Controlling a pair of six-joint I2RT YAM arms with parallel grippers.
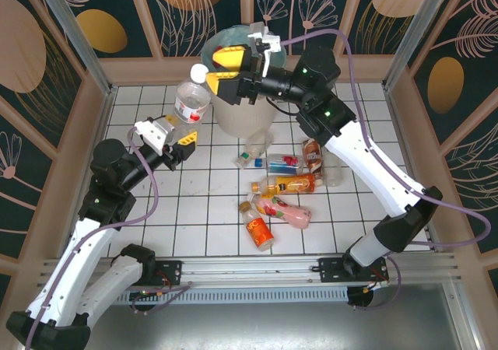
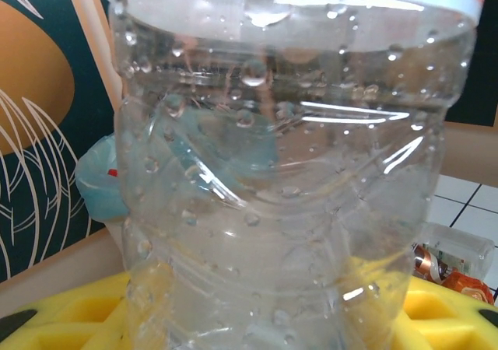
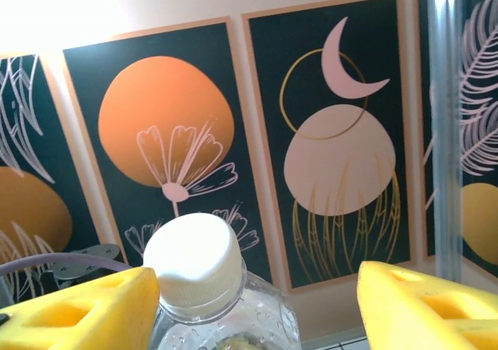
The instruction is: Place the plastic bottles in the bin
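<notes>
Yellow pads of the left gripper are clamped on the lower body of a clear bottle with droplets inside. Its long axis runs up and away from the fingers, near upright, with the white cap at the far end. The bin stands just to the right of the bottle, its blue-lined rim close beside the cap. Over the bin's mouth hangs the right gripper, fingers spread wide and holding nothing, their tips facing the cap just beyond them. As I read it, the left arm needs only a short carry rightward over the rim, but the right gripper sits in that path. The other bottles lie on the tiles before the bin, nearer the right arm.
</notes>
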